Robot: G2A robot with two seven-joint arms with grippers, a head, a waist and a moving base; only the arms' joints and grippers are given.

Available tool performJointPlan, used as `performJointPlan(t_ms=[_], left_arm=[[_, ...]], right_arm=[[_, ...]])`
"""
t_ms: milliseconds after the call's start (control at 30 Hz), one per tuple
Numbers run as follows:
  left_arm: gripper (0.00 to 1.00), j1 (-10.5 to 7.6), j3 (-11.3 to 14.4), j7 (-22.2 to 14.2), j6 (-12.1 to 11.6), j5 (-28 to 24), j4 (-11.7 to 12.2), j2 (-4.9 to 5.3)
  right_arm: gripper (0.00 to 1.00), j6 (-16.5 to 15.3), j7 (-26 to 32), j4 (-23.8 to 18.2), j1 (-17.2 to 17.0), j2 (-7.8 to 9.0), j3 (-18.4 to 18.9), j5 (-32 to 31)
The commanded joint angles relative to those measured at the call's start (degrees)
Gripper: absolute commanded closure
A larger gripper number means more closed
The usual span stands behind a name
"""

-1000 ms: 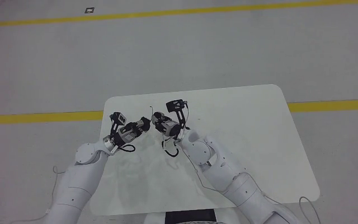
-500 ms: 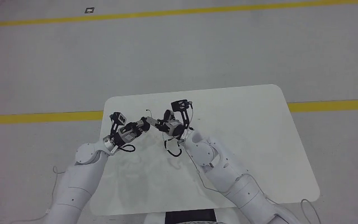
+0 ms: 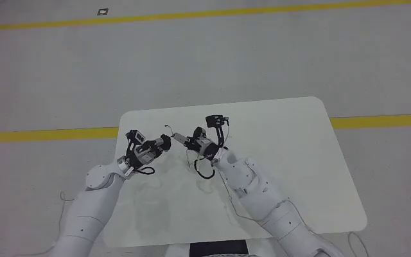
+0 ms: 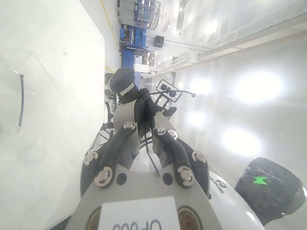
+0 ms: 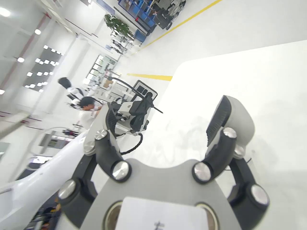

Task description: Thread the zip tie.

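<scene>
The white table [image 3: 289,128] carries both arms over its far left corner. The right gripper [image 5: 166,107] has its fingers spread wide and faces the left gripper [image 4: 145,113]. The left gripper is pinched tight on the black zip tie [image 4: 182,91], held above the tabletop. The tie's head end seems to jut free past the pads.

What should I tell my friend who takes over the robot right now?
Left hand: shut on the zip tie, holding it above the table.
Right hand: open and empty, facing the left hand close by.
Done: the tie is picked up.
Left: no loop shows yet. The right hand probably needs to take the free end so it can go through the tie's head.
</scene>
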Motion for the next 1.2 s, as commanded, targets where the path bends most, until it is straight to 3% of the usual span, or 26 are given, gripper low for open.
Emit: performJointPlan(t_ms=[0, 100, 233, 333, 367, 633, 700, 867, 1167], left_arm=[[1.00, 0.19, -0.4, -2.0, 0.2, -1.2, 0.3, 0.14], [1.00, 0.17, -0.9, -5.5, 0.5, -3.5, 0.6, 0.26], [1.00, -0.26, -1.1, -10.5, 0.7, -7.0, 0.9, 0.26], [1.00, -0.77, -0.8, -13.8, 2.9, -10.3, 1.1, 0.17], [1.00, -1.07, -1.1, -14.2, 3.4, -11.6, 1.3, 0.15], [1.00, -1.07, -1.1, -14.2, 3.4, -11.6, 1.3, 0.15], [1.00, -0.93, -0.8, -12.7, 2.8, -10.5, 0.2, 0.11], [1.00, -0.97, -0.7, -18.3, 1.5, -12.6, -2.7, 0.10], [1.00, -1.90, 2.0, -18.3, 1.7, -14.2, -7.8, 0.57]], right_arm=[[0.00, -2.8, 3.4, 0.9, -0.3, 0.37, 2.0, 6.6], [0.00, -6.2, 10.5, 2.7, 0.3, 0.72, 3.7, 16.4], [0.00, -6.2, 21.0, 4.9, 2.1, 1.10, 4.8, 28.5], [0.00, -6.2, 25.1, 7.4, 3.4, 1.15, 5.7, 36.1], [0.00, -6.2, 22.1, 7.8, 4.0, 1.27, 6.2, 33.3], [0.00, -6.2, 22.1, 7.8, 4.0, 1.27, 6.2, 33.3], [0.00, -5.9, 21.9, 7.6, 3.5, 1.26, 6.1, 34.6], [0.00, -3.3, 30.6, 9.8, 4.0, 1.55, 8.1, 48.8], [0.00, 1.4, 42.8, 15.0, 5.7, 1.75, 10.3, 66.9]])
